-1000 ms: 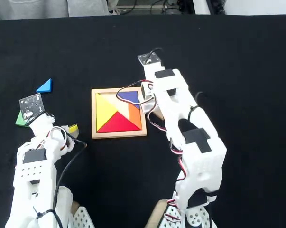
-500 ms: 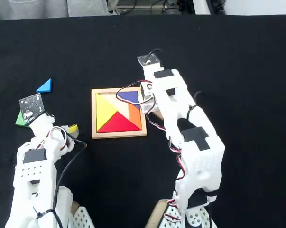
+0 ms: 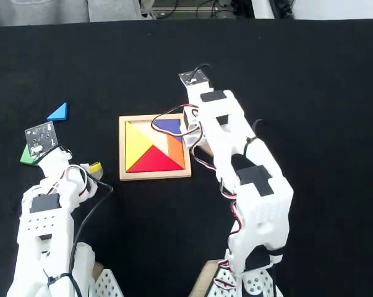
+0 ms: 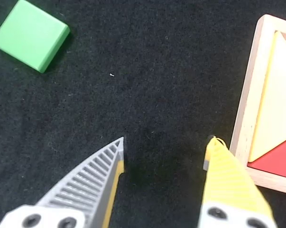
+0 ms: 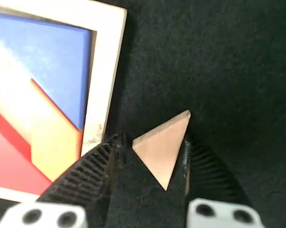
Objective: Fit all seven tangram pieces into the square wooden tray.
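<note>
Right gripper (image 5: pixel 152 138), having shifted only slightly before settling, is sitting with jaws either side of the triangle (image 5: pixel 164 149) lying just beside the tray (image 5: pixel 107 71), clamping undeterminable; left gripper (image 4: pixel 166 140) is hovering released; insertion is pending.

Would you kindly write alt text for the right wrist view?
The right gripper straddles a pale triangular piece on the black table, beside the wooden tray holding a blue piece, an orange piece and a red piece.

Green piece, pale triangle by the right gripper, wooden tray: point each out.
green piece (image 4: pixel 29 34), left wrist view, on its top face.
pale triangle (image 5: pixel 162 147), right wrist view, middle of its face.
wooden tray (image 3: pixel 155 176), high view, rim nearest the arms.
</note>
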Action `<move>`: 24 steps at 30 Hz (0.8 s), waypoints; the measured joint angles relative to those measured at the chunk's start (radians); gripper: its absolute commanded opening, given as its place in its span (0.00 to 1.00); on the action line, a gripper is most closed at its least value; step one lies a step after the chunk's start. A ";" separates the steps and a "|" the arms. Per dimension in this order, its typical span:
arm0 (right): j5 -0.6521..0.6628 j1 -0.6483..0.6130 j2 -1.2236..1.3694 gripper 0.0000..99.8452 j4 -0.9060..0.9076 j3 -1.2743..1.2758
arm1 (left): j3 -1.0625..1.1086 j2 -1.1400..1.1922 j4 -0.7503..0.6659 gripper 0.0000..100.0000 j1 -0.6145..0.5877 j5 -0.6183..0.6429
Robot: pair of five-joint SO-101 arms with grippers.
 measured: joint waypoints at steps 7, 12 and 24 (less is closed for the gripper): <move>0.000 0.003 0.000 0.13 0.000 0.000 | 0.000 0.000 0.000 0.27 0.000 0.000; 0.000 0.005 0.000 0.12 0.000 0.000 | 0.000 0.000 0.000 0.27 0.000 0.000; 0.002 0.005 -0.034 0.12 0.049 -0.005 | 0.000 0.000 0.000 0.27 0.000 0.000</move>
